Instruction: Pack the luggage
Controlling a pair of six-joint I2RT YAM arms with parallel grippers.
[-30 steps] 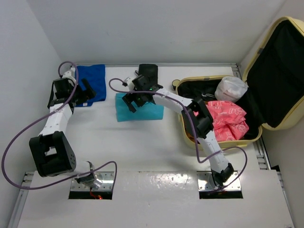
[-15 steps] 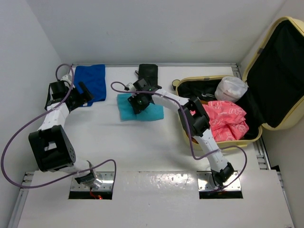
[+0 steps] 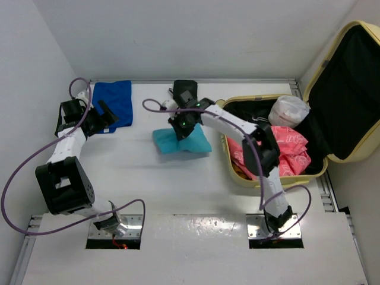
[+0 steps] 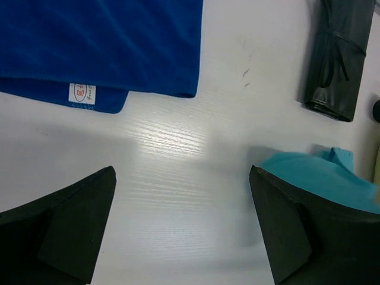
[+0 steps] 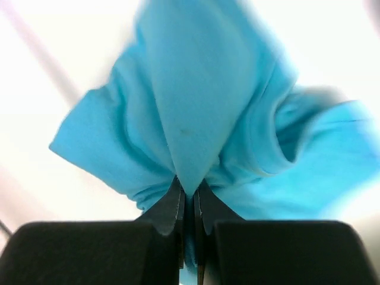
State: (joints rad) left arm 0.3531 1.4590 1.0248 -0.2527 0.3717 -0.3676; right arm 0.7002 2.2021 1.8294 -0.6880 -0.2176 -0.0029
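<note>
The luggage (image 3: 279,178), a pale yellow hard-shell suitcase with black lining, lies open at the right with its lid (image 3: 344,89) raised. Inside it are a pink garment (image 3: 285,151) and a whitish bundle (image 3: 289,110). My right gripper (image 3: 181,129) is shut on a turquoise cloth (image 3: 181,142), pinching a fold of that cloth (image 5: 196,119) between its fingertips, left of the suitcase. My left gripper (image 4: 181,178) stands open over bare table, just below a folded blue cloth (image 4: 101,47), which lies at the back left (image 3: 116,102).
A black rolled bundle (image 3: 185,90) lies at the back middle, also seen in the left wrist view as a dark roll (image 4: 335,56). White walls close in the back and left. The right arm's links stretch across the suitcase's left rim (image 3: 228,148).
My right gripper has closed on the turquoise cloth and drawn it right and nearer, bunching it up. The left arm shifted slightly, then held still, open.
</note>
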